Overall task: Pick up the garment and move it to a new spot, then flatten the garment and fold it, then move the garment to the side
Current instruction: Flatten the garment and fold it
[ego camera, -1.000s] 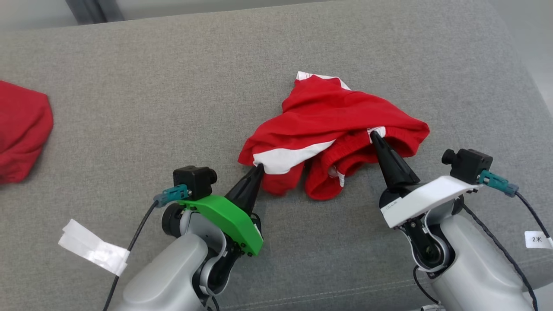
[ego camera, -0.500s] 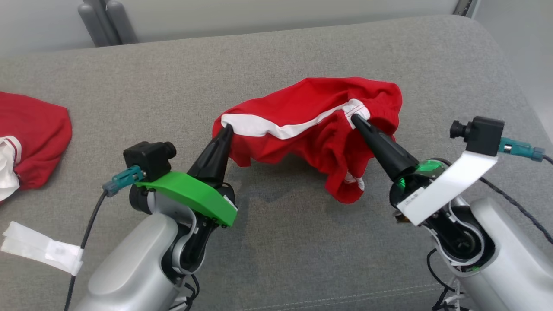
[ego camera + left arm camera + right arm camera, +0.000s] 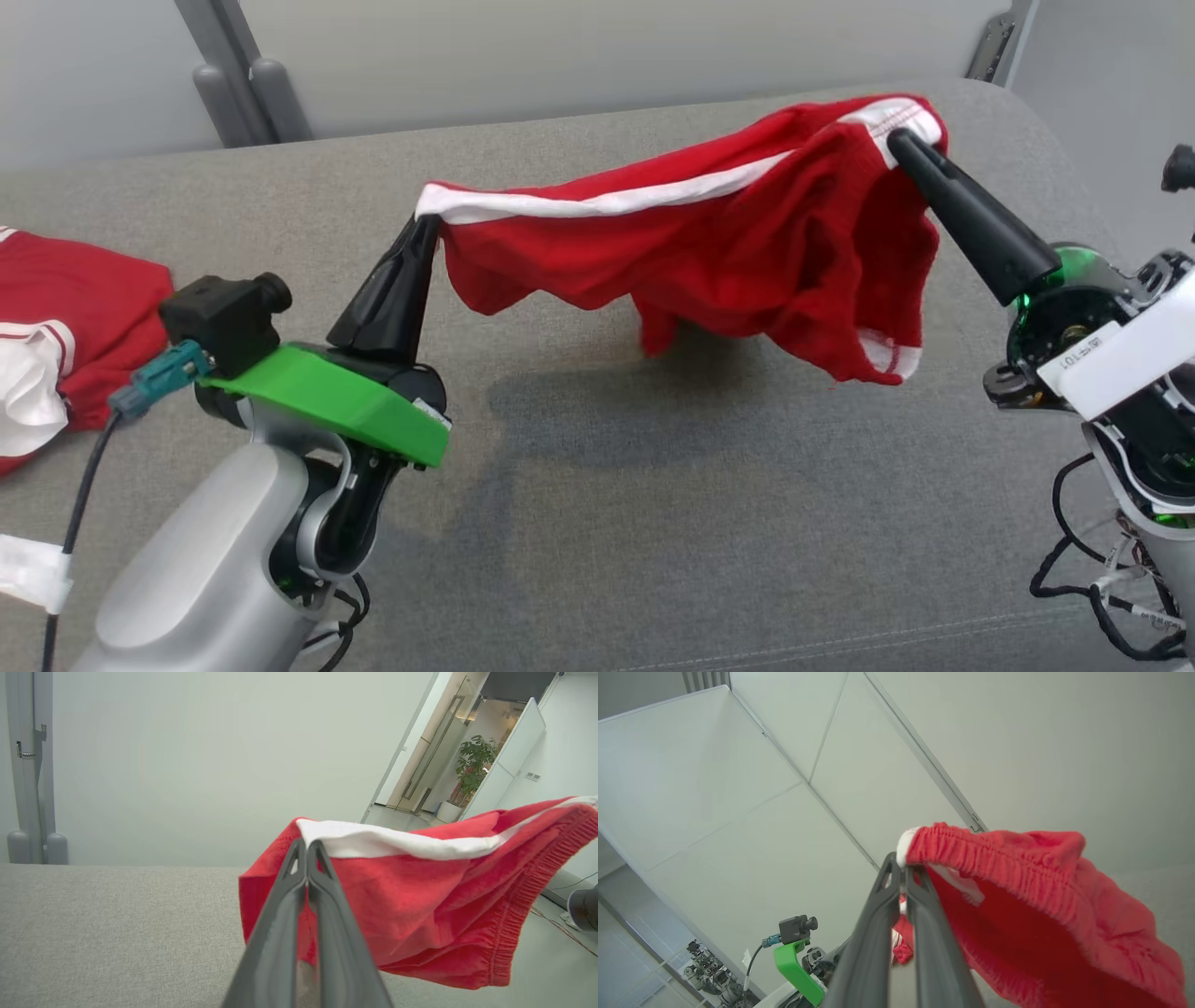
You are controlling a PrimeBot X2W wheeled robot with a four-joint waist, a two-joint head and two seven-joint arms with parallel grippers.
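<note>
Now airborne: my left gripper [image 3: 425, 224] and right gripper [image 3: 901, 140], both clamped on the red garment [image 3: 709, 233], have raised it from a crumpled heap to hang stretched above the grey cushion [image 3: 597, 523]; relocation can proceed.

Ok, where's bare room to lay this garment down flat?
Bare grey cushion lies under the held garment, between the left gripper and right gripper. The left end is crowded by another red garment.
</note>
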